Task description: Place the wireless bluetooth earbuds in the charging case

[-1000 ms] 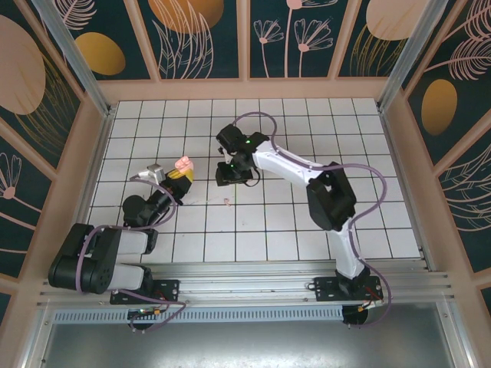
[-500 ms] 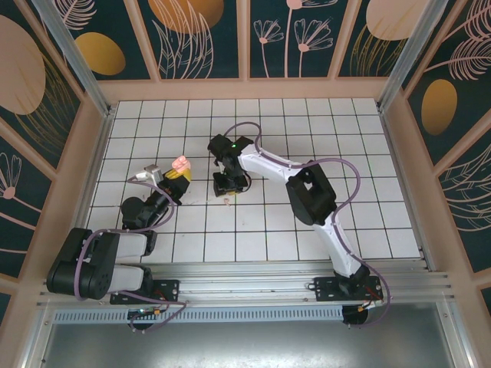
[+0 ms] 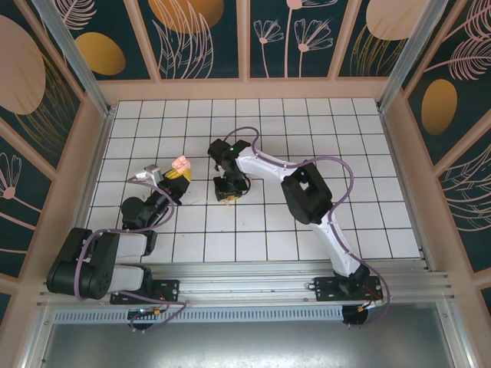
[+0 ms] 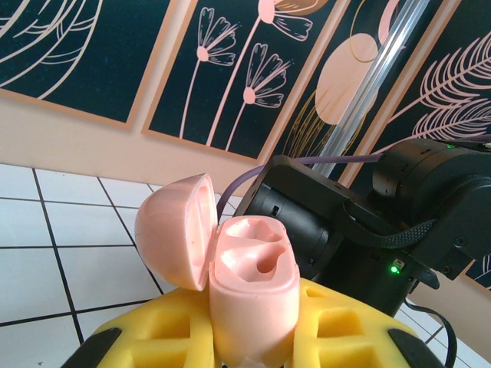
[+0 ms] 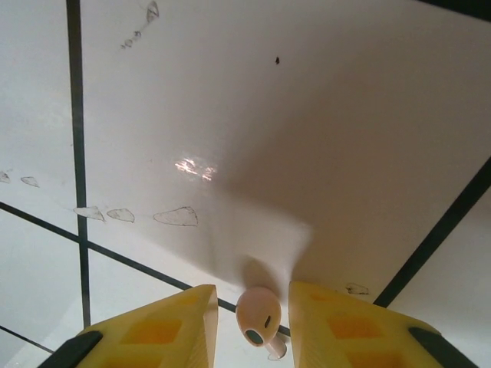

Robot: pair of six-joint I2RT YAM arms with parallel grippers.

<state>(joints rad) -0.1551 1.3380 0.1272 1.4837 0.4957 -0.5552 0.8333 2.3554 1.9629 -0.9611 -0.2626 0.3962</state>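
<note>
Left gripper [image 4: 257,341] clenched the open charging case [image 4: 245,268]; right gripper [image 5: 253,326] had its jaws parted either side of an earbud [image 5: 258,310] on the tiled table [image 5: 230,115]

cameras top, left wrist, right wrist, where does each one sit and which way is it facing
top external: above and behind the bases, looking down on the table; both arms show, with the left gripper and right gripper.
left wrist: on the left arm, looking along its yellow fingers at the open case clamped between them, right arm behind.
right wrist: looking down at the table; its fingers flank an earbud.
shared: the case shows in top and left wrist views.
</note>
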